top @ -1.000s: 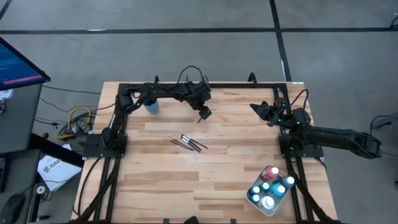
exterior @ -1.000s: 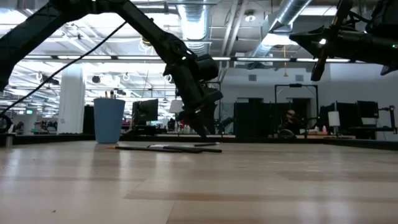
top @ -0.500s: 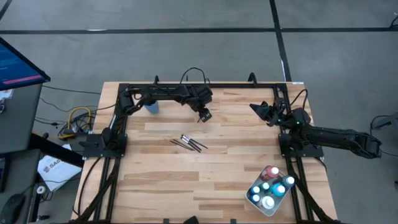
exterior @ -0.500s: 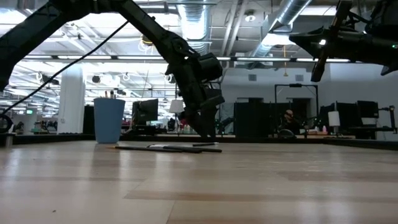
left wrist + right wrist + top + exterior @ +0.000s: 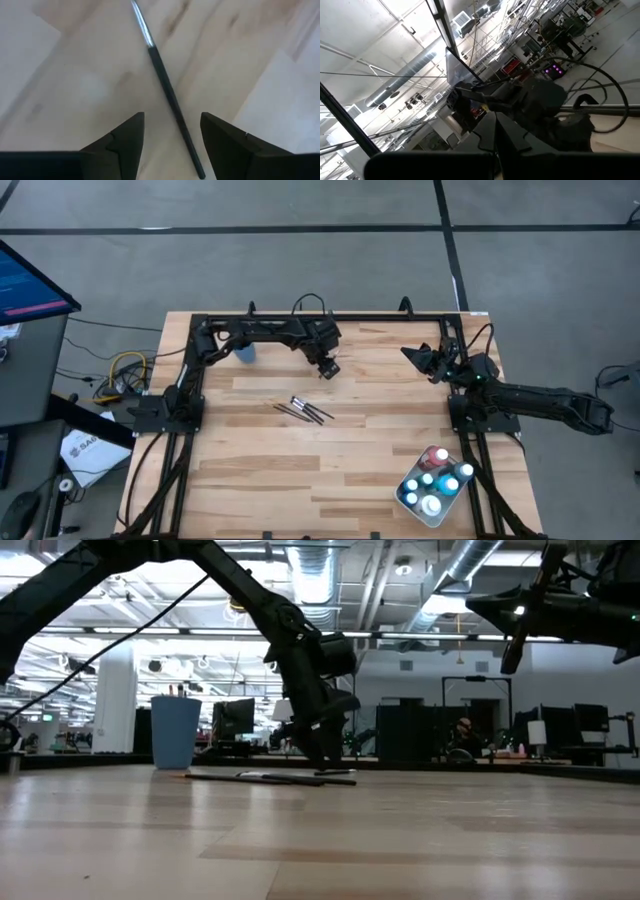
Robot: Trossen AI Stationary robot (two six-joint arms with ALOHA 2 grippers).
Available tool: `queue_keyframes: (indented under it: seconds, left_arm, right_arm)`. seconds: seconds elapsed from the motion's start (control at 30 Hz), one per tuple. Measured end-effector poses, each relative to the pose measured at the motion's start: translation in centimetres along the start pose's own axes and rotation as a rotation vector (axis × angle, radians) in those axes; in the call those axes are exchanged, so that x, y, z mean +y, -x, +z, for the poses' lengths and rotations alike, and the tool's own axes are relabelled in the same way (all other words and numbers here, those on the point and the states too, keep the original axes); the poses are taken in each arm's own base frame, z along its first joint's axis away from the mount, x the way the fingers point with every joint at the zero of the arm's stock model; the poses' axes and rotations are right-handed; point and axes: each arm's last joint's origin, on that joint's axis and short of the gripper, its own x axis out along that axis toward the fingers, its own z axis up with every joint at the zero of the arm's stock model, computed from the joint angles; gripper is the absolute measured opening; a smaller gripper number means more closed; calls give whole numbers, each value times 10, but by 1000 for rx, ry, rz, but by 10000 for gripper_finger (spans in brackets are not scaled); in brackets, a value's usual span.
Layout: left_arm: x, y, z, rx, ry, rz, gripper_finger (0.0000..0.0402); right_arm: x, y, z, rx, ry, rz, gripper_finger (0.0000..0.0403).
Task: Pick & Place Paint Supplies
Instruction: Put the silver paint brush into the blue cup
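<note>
My left gripper (image 5: 325,368) hangs open over the table's far middle, pointing steeply down. In the left wrist view, one thin dark-handled paintbrush (image 5: 167,95) lies flat on the wood and runs between the two fingers (image 5: 172,137), which stand either side of its handle end without touching it. A few more paintbrushes (image 5: 305,410) lie loose a little nearer, also seen in the low view as dark paintbrushes (image 5: 270,778). Several paint bottles (image 5: 432,478) stand in the white tray (image 5: 402,496). My right gripper (image 5: 410,351) waits shut at the far right, raised off the table.
A blue cup (image 5: 244,352) stands at the far left beside the left arm, with brush ends sticking out of its top (image 5: 178,692). The white tray sits at the near right corner. Bare wood lies between the loose brushes and the tray.
My left gripper has tipped a little steeper, and its fingertips have sunk closer to the table over the single paintbrush. The brushes have not moved.
</note>
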Motion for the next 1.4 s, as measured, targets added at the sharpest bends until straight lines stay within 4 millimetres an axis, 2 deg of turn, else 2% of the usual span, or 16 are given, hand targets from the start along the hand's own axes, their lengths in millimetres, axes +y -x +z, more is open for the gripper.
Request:
queue_keyframes:
  seconds: [0.13, 0.27, 0.37, 0.57, 0.83, 0.97, 1.1, 1.23, 1.4]
  left_arm:
    - [-8, -4, -4, 16, -14, 30, 186]
    - [-8, -5, -4, 18, 21, 34, 179]
    - [-7, -5, -5, 34, 43, 34, 140]
    - [-8, -5, -11, 75, 36, 64, 20]
    - [-14, -2, -16, 115, 29, 55, 3]
    - [-24, 10, -19, 124, 8, 16, 1]
    - [-34, 36, -13, 41, -16, -17, 1]
    - [-33, 50, -23, -8, -13, -26, 1]
    - [-22, 88, -43, -194, 84, -75, 0]
  right_arm:
    - [0, 0, -1, 7, -2, -5, 0]
    - [-1, 0, -1, 9, -2, -8, 0]
    - [-1, 0, -1, 9, -2, -8, 0]
    - [-1, 0, -1, 10, -2, -8, 0]
    - [-1, 0, -1, 9, -10, -7, 0]
    - [-1, 0, -1, 16, -27, -5, 0]
    - [-1, 0, -1, 18, -29, -5, 0]
    - [-1, 0, -1, 18, -30, -5, 0]
    - [-1, 0, -1, 16, -41, -3, 0]
